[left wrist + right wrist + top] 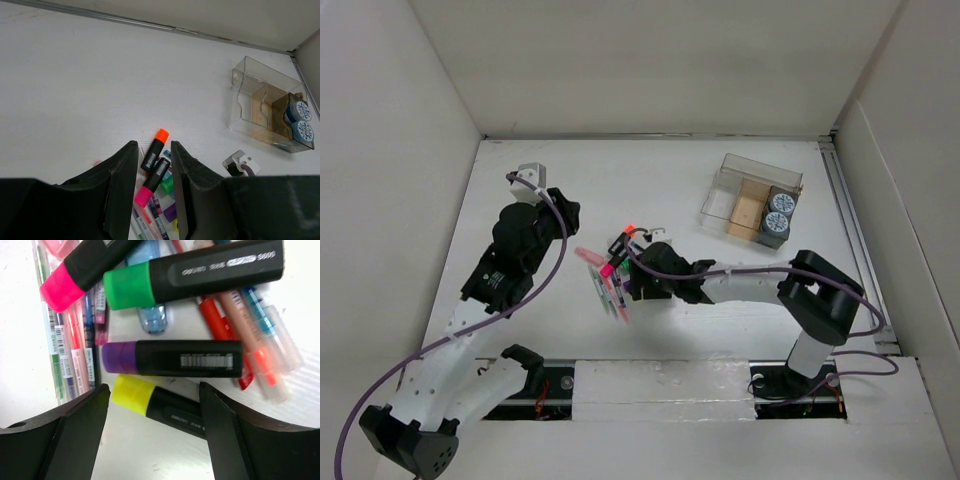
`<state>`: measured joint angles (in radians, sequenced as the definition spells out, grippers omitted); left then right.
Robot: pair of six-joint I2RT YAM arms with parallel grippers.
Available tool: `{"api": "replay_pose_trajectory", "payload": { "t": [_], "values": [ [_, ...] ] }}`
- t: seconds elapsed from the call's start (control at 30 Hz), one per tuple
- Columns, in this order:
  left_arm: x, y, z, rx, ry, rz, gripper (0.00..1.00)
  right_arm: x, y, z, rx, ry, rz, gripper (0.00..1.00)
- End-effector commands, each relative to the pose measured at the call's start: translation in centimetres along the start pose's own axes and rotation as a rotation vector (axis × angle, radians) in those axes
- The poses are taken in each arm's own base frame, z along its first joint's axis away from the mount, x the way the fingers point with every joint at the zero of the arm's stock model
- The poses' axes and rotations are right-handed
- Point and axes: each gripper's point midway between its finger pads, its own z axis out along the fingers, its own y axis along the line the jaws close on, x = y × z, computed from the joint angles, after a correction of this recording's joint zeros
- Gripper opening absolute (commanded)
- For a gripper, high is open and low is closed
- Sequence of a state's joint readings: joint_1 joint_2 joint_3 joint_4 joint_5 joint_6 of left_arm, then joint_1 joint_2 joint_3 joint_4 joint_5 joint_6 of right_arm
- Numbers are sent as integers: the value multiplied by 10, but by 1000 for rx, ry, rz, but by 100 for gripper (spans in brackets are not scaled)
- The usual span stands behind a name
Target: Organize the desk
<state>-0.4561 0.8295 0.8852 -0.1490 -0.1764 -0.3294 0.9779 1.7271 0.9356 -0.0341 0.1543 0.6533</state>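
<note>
Spanning the scene: white worktop [650, 180], the desk itself, walled by white panels on its left, far and right sides.
Pen pile [608, 278]: highlighters and thin pens heaped near the middle of the worktop, a little toward the near edge.
Right gripper [154, 390]: close over the right side of the pile, jaws spread and gripping nothing; a yellow-capped highlighter [132, 396] lies on the worktop between them.
Other highlighters: a purple-capped one [170, 358] just beside the yellow; a green-capped one [190, 275] and a pink-capped one [62, 290] lie across thin pens.
Left gripper [153, 145]: left of the pile and farther back, apart from it, jaws spread and empty; an orange-capped highlighter [152, 152] shows through the gap.
Organizer [720, 195]: clear compartmented box at far right, well apart from the pile.
Rolls [781, 201]: two round, blue-and-white, in the organizer's right-hand end compartment.
</note>
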Motion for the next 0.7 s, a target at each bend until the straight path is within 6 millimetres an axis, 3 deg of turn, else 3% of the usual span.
{"api": "replay_pose_trajectory", "payload": {
  "t": [0.0, 0.23, 0.37, 0.53, 0.6, 0.67],
  "values": [
    [-29, -9, -10, 42, -87, -13, 29, 29, -6, -7, 54, 54, 9, 78],
    [-29, -13, -12, 66, -84, -18, 29, 27, -3, -30, 25, 33, 55, 81],
    [-30, -13, -14, 67, -90, -21, 28, 45, 0, -33, 1, 77, 24, 84],
    [-33, -14, -18, 75, -102, -25, 28, 44, 1, -30, 78, 45, 30, 77],
    [-35, -16, -19, 85, -104, -29, 28, 46, -13, -25, 167, 45, 44, 72],
    [-37, -21, -21, 106, -107, -43, 28, 41, -13, -21, 210, 22, 57, 66]
  ]
}}
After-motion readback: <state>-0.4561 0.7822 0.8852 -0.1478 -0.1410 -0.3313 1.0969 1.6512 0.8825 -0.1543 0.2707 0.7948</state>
